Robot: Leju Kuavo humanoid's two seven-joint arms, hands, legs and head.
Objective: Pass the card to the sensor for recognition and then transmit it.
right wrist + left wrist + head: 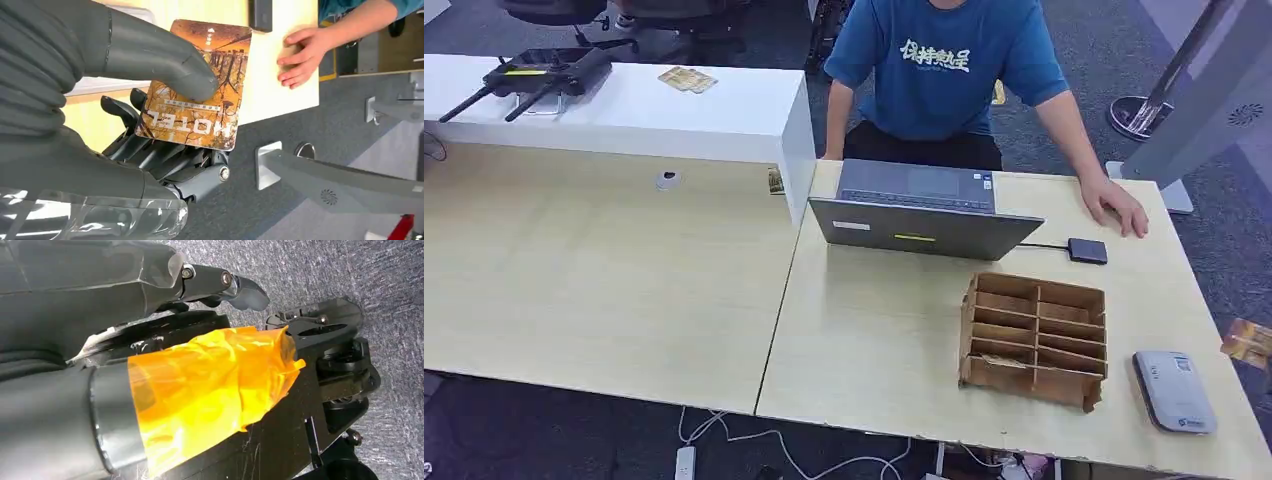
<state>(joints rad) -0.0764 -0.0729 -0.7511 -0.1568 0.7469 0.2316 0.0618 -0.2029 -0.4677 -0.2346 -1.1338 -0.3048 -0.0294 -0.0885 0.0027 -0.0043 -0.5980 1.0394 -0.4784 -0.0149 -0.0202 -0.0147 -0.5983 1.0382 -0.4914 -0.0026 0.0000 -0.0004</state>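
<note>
Table point(874, 340) carrying a laptop point(919, 225) at 12 o'clock, cardboard rack point(1034, 340), then sensor point(1174, 390) at 4 o'clock, untouched. Right hand point(150, 100) is pinching the card point(200, 95) off the table's 3 o'clock edge. Left hand point(220, 285): fingers open. Scanning, handover pending.

Pale wood-grain desk point(624, 280), smooth and matt. Brown corrugated cardboard organiser point(1034, 340) with rough edges. Matt grey laptop point(924, 225). Glossy printed card point(197, 87) against smooth grey plastic fingers point(165, 65). Speckled grey carpet point(390, 270).
</note>
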